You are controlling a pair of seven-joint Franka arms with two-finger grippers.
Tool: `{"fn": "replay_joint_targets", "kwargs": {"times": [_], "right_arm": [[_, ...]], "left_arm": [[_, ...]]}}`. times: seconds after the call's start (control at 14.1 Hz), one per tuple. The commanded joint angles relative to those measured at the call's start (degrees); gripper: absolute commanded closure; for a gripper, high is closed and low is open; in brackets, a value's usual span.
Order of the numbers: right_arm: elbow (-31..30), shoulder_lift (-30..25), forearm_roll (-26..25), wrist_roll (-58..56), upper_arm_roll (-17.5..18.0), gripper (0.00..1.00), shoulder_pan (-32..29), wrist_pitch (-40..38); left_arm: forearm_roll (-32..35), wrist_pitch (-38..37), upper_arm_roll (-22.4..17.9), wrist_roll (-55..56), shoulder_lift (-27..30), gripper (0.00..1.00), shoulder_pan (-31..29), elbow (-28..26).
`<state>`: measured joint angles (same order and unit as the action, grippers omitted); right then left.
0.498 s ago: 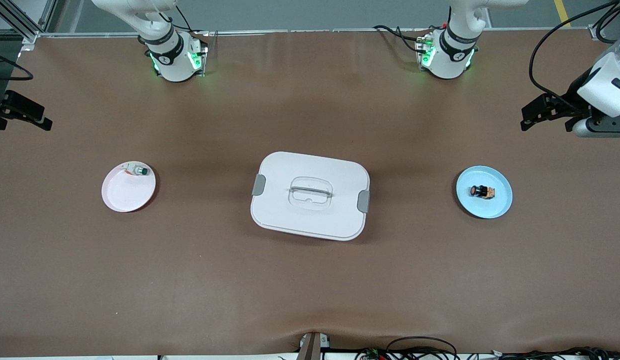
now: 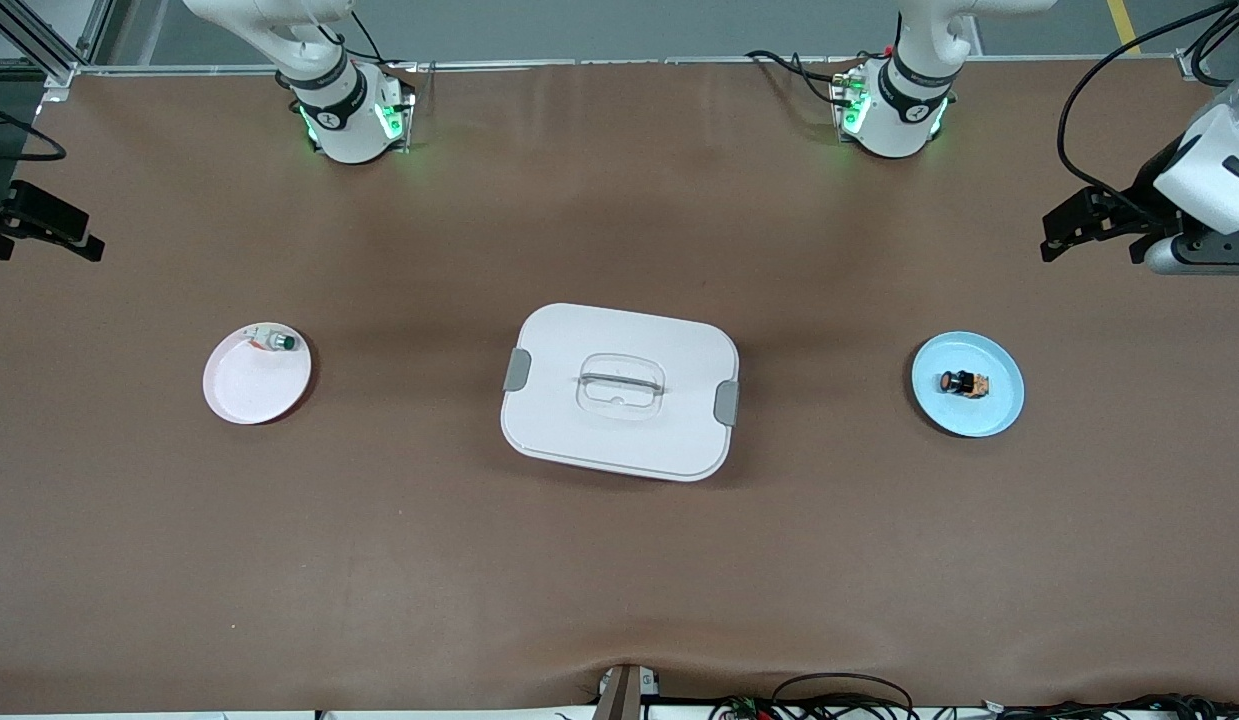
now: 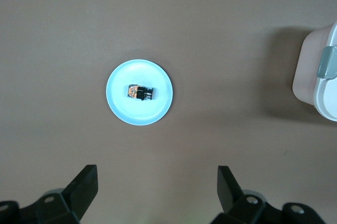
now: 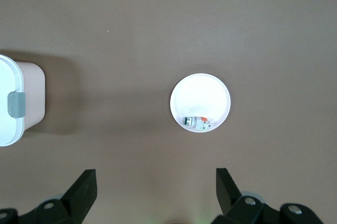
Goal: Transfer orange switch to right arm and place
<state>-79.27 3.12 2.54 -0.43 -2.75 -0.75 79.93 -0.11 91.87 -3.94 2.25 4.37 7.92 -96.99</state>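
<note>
1. My left tool [image 3: 158,195] hangs high over the tabletop [image 2: 619,560] at the left arm's end, jaws spread wide and holding nothing. My right tool [image 4: 155,195] waits the same way over the right arm's end, also wide open and empty.
2. The orange switch [image 2: 962,382] lies on its side in the middle of the blue plate [image 2: 999,415], which sits toward the left arm's end of the tabletop, well apart from the white lidded box [image 2: 619,390] at the centre.
3. The step in hand, as I judge it, is the left arm's approach and pick; nothing has been grasped yet.
4. To do it well I should bring my left tool straight down over the switch, turn the wrist so the fingers close across its narrow black body rather than along its length, and stop short of the plate's floor.
5. The part is tiny and may roll or skid on the smooth plate, so I would close slowly and centred.
6. I should grip toward one end, leaving the rest free for my right tool at the handover.
7. The green-capped switch [image 2: 276,342] on the pink plate [image 2: 249,395] stays untouched.
</note>
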Motion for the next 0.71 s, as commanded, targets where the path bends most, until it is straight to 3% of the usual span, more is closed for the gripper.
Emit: {"fn": "replay_joint_targets", "kwargs": {"times": [0.0,0.64], "right_arm": [[-0.5,-1.1,-0.3,-0.7,0.1,0.0,-0.3,0.0],[-0.5,-1.1,-0.2,-0.7,0.0,0.0,-0.3,0.0]], "left_arm": [[0.5,-2.2,0.2,-0.6,-0.1,0.0,-0.4,1.3],[-0.1,-2.2,0.0,-0.8,-0.6,0.0,-1.5,2.8]]}}
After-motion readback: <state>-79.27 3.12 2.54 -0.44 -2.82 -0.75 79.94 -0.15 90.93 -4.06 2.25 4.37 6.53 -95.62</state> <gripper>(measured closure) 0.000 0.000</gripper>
